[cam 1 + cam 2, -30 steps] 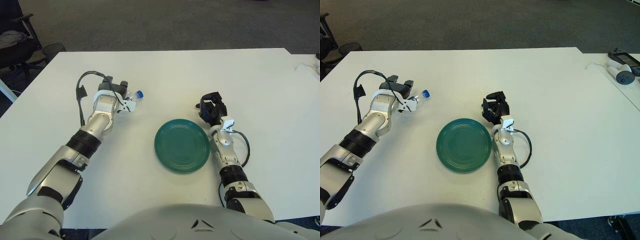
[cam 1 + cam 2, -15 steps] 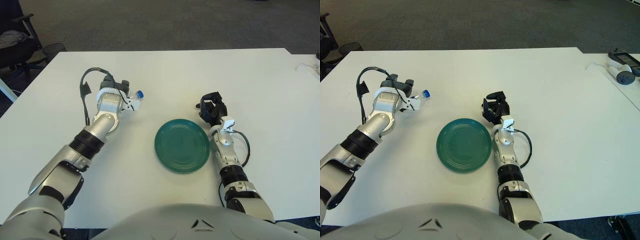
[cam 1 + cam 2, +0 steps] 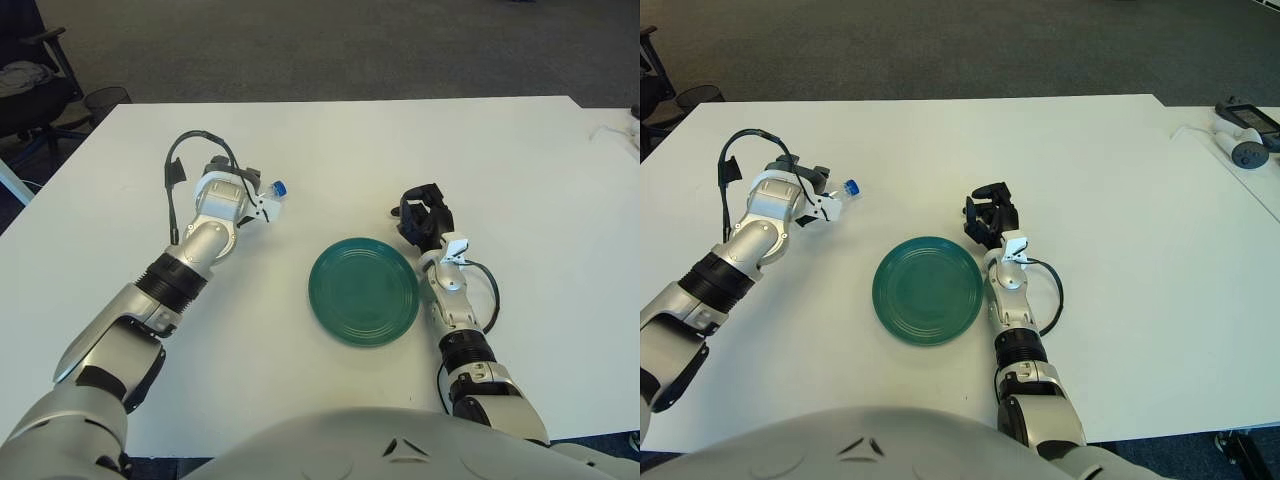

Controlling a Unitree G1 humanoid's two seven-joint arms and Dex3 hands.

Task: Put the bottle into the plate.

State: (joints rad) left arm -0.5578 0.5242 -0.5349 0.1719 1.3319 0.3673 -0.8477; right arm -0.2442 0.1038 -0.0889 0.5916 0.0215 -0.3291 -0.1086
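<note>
Sitting nearest the robot on the white tabletop (image 3: 300, 130), the green plate (image 3: 364, 291) lay bare, with nothing yet placed in it. Just to its right, the right hand (image 3: 424, 218) showed beside the plate's far-right rim, its dark fingers curled inward and holding nothing, taking no part in the work. Farther out and to the left, the left hand (image 3: 232, 190) was open beside the small clear bottle (image 3: 266, 193), whose blue cap (image 3: 281, 187) poked out to the right, pointing roughly toward the plate. The bottle's body was largely hidden by the hand, but it was still resting on the tabletop. Bottle and plate stood well apart, with open tabletop between them.

By the look of it, the bottle was not yet gripped and the grasp was the step in hand. The next move called for the left hand to close its fingers on the bottle, bring it right and toward the robot until it hung over the plate's centre, then lower it and let the fingers open.
</note>
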